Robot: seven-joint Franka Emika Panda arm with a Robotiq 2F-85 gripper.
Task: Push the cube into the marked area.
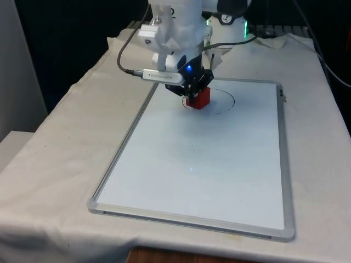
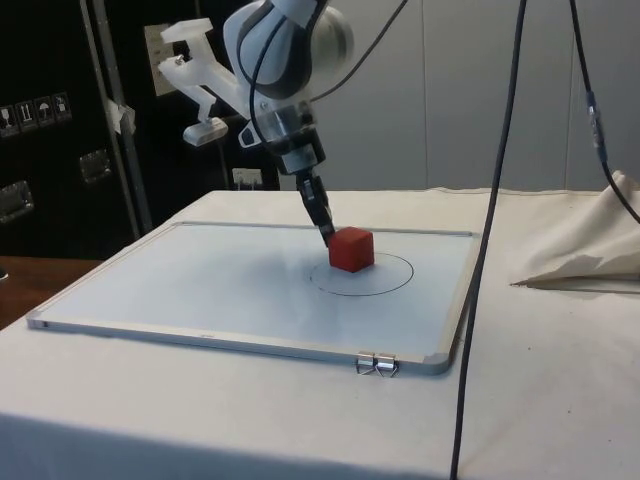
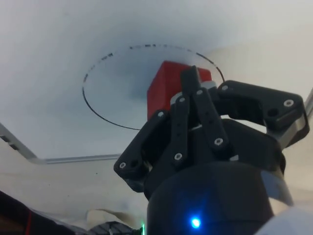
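Cube (image 1: 198, 97) sits inside the drawn circle (image 1: 226, 97) near my whiteboard's (image 1: 164, 181) far end. My arm leans down steeply over it, and my gripper (image 2: 326, 233), fingers pressed together and holding nothing, touches the cube's side.

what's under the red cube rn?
The red cube sits on the white whiteboard, inside the drawn black circle. The board patch beneath it is covered. The black gripper touches its side, fingers together.
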